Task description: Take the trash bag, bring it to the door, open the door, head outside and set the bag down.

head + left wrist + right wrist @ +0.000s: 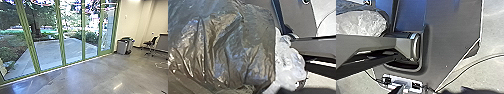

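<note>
from inside the room we are facing a row of tall glass panels [75, 37], with a dark tree trunk [35, 27] and then pale paving [48, 53] lying beyond their green frames [61, 41]. the glass is running down to the smooth floor [82, 77], probably so that people are getting daylight and a way out, though we are not managing to tell which panel is serving as the door. farther right, grey bins [122, 47] are standing beside the pale wall [128, 22], likely tucked there to be leaving the walkway free, and a dark chair [152, 42] is sitting near the desk [162, 42], presumably for someone working. down at our arms, the trash bag [218, 50] is bulging close to the left wrist camera, its dark film wrinkling next to whitish crumpled plastic [289, 62]. we are probably carrying it close in so that it is not swinging out against the frames. as for the left gripper, we are not able to tell whether it is wide, narrow or gripping the bag; with the right gripper we are equally unsure.
</note>
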Controlling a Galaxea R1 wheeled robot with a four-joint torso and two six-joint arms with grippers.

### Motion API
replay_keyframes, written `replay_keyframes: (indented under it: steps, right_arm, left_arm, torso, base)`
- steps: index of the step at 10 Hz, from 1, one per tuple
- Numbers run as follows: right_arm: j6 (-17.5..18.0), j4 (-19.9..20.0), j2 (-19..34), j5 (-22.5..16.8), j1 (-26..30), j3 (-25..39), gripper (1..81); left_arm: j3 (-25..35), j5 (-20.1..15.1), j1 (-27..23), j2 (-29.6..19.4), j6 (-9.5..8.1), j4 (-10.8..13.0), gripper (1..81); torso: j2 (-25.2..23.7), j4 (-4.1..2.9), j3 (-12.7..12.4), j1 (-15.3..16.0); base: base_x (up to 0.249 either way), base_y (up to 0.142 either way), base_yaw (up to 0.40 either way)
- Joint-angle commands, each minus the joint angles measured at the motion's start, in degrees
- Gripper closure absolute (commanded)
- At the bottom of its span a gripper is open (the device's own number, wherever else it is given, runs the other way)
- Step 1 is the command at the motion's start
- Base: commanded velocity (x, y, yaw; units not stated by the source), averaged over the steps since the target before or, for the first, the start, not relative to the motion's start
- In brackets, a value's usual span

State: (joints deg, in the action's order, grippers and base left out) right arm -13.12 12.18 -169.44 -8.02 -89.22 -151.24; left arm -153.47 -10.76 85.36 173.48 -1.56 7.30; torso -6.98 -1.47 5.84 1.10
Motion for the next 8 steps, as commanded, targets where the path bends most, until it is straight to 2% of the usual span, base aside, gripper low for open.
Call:
replay_keyframes:
  steps: [1,3,5,8]
  right_arm:
    - [-0.3,0.0,0.2,-4.0,2.8,0.0,1.0]
    - [-0.3,0.0,0.2,-4.0,2.8,0.0,1.0]
    - [-0.3,0.0,0.1,-4.0,2.8,0.0,1.0]
    - [-0.3,0.0,0.0,-4.0,2.8,0.0,1.0]
  left_arm:
    - [0.1,-3.5,-3.0,-0.1,0.24,0.3,81.1]
    - [0.1,-3.5,-3.0,0.0,0.24,0.3,81.1]
    - [0.1,-3.5,-3.0,0.1,0.24,1.6,81.1]
    - [0.1,-3.5,-3.0,0.0,0.24,1.9,81.1]
  torso:
    - [0.0,-0.05,0.0,0.0]
    - [0.0,0.13,0.0,0.0]
    - [0.0,0.13,0.0,0.0]
    - [0.0,0.13,0.0,-0.1]
  base:
    - [0.000,0.000,0.000]
    - [0.000,0.000,0.000]
    - [0.000,0.000,0.000]
    - [0.074,0.000,0.000]
